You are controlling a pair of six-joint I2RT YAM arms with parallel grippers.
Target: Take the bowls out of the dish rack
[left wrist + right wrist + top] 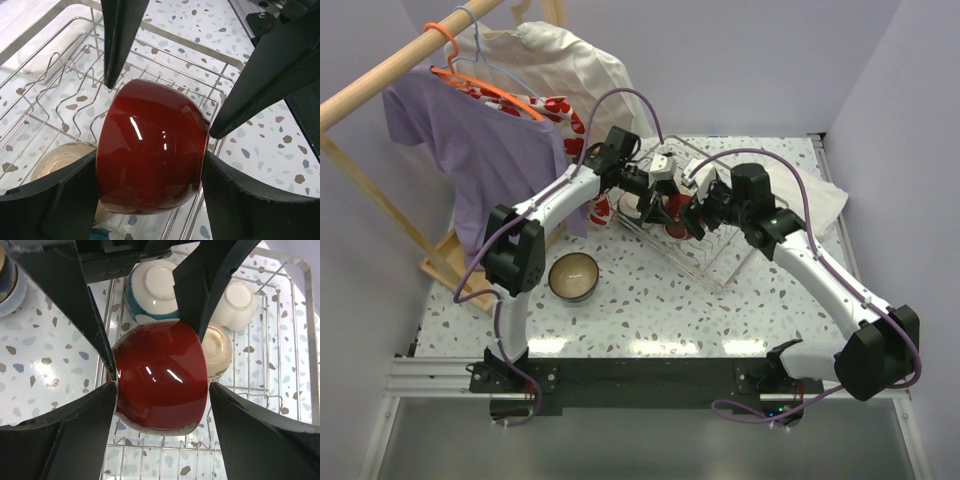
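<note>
Dark red bowl (150,125) sat clamped in your left gripper (151,157), pads on both sides. Right gripper (162,386) flanked it too; gripping vs. just touching, couldn't tell. Bowl was over the dish rack (295,340), w/ teal bowl (150,295), white bowl (237,302) & beige bowl (219,347) racked beyond.

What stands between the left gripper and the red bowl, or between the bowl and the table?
Nothing between them: the left gripper has the red bowl between its fingers, above the rack. The right gripper flanks the same bowl, so it may need to let go first. The rack stands between the bowl and the table.
</note>
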